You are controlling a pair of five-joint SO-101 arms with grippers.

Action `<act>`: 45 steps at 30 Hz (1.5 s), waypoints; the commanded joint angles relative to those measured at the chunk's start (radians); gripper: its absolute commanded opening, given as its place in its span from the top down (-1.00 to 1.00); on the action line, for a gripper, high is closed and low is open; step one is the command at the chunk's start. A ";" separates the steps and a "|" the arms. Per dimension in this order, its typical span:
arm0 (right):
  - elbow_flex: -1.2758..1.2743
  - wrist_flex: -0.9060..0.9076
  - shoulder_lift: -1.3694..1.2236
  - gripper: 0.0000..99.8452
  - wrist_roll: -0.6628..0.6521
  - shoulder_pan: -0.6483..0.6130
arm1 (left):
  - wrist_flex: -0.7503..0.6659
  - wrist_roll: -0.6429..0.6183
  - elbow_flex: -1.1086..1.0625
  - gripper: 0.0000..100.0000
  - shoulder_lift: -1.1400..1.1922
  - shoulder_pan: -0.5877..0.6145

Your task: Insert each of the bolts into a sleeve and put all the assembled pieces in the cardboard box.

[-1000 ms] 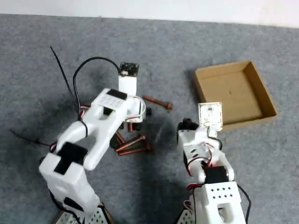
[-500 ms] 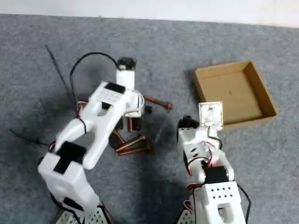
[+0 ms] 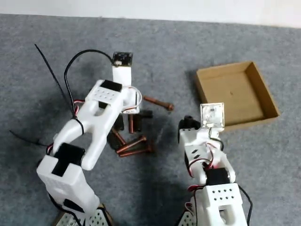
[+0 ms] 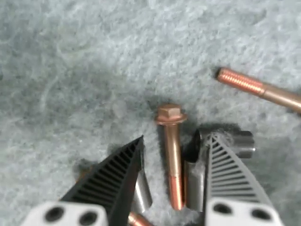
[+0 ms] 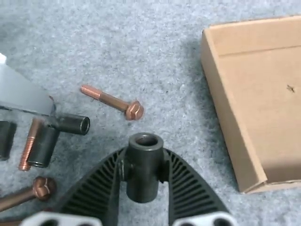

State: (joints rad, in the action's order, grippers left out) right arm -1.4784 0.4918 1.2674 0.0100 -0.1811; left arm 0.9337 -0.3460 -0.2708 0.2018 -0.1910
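While the cardboard box (image 3: pixel 237 94) at upper right shows bare floor, the right gripper (image 5: pixel 144 155) clamps a black sleeve (image 5: pixel 142 174); the left gripper (image 4: pixel 176 139) gapes over a bolt (image 4: pixel 172 160).

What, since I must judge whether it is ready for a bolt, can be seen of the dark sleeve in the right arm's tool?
The dark grey cylindrical sleeve looks like metal. It is a short, thick-walled tube with a round bore, open at the end facing up. The bore looks empty, with no bolt in it. The sleeve stands roughly upright across the right tool, clamped on both sides between its black ribbed fingers. Nothing else is seen touching it.
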 commanded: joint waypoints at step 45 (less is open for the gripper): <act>0.010 -0.025 0.019 0.99 -0.011 0.008 | -0.002 -0.009 0.105 0.60 0.153 0.015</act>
State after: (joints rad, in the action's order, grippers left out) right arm -1.4784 0.4918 1.2674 0.0084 -0.1811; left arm 0.9291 -0.3475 -0.2064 0.3552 -0.1649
